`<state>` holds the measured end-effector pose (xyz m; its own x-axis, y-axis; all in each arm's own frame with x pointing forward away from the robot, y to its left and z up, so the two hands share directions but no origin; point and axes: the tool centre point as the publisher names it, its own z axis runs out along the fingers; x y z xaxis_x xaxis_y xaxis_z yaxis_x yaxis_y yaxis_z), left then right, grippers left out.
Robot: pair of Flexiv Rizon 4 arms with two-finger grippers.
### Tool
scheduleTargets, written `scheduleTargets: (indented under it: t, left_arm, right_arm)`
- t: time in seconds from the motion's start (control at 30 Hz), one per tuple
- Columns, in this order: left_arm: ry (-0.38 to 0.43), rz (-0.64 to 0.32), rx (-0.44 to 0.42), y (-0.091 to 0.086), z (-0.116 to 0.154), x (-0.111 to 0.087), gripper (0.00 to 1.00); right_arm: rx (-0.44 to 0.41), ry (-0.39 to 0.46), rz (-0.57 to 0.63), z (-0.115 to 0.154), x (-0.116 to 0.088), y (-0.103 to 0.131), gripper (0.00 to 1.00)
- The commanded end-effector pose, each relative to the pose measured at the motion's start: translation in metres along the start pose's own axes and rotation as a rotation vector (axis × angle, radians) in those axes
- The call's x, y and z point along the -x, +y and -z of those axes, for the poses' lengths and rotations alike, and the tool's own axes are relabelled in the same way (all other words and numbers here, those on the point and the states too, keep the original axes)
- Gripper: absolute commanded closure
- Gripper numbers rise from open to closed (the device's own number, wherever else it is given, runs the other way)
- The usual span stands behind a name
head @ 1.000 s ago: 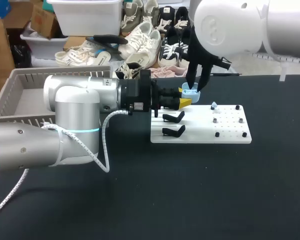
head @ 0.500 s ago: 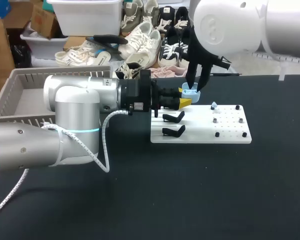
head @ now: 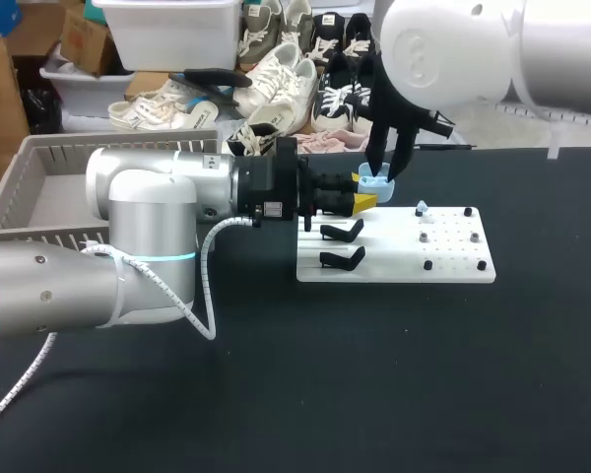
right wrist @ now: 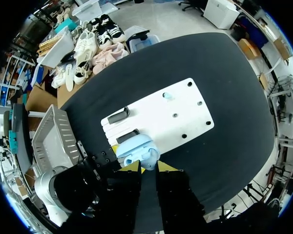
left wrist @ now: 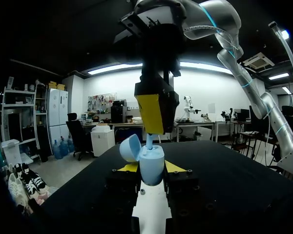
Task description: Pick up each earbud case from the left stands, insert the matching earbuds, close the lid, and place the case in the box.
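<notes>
Over black table, left tool grips open blue case; right tool pinches earbud above.

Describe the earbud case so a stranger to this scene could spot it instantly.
Find the white board on the black table. By its far left corner, the left gripper holds the earbud case: pale blue, egg-shaped, lid open, unlike the black stands.

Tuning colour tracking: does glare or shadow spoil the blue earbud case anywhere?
Head view: earbud case evenly lit, no glare. Left wrist view: bright background behind it, yet its surface reads clean. Right wrist view: pale blue, seen mostly against the white board.
</notes>
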<state>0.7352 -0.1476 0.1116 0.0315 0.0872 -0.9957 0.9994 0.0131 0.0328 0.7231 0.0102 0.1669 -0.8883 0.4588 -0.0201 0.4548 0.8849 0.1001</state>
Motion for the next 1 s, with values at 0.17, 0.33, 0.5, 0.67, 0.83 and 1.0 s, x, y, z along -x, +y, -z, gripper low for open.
scheduleTargets:
  t: [0.17, 0.33, 0.5, 0.67, 0.83, 1.0]
  left_arm:
    - [-0.003, -0.001, -0.002, 0.0011, 0.0001, -0.0008, 1.00]
    - [-0.003, -0.001, -0.002, 0.0011, 0.0001, -0.0008, 1.00]
    - [-0.003, -0.001, -0.002, 0.0011, 0.0001, -0.0008, 1.00]
    - [-0.003, -0.001, -0.002, 0.0011, 0.0001, -0.0008, 1.00]
    - [-0.003, -0.001, -0.002, 0.0011, 0.0001, -0.0008, 1.00]
    - [-0.003, -0.001, -0.002, 0.0011, 0.0001, -0.0008, 1.00]
  right_arm:
    - [-0.009, 0.010, -0.004, -0.0039, 0.0009, 0.0016, 1.00]
    - [-0.009, 0.014, -0.005, -0.0052, 0.0002, 0.0015, 1.00]
    - [-0.010, 0.019, -0.006, -0.0067, 0.0000, 0.0018, 1.00]
    - [0.000, 0.019, 0.001, -0.0074, -0.0006, 0.0022, 0.94]
    - [0.008, 0.016, 0.006, -0.0071, -0.0024, 0.0016, 0.84]
    - [0.008, 0.014, 0.008, -0.0067, -0.0029, 0.0001, 0.74]
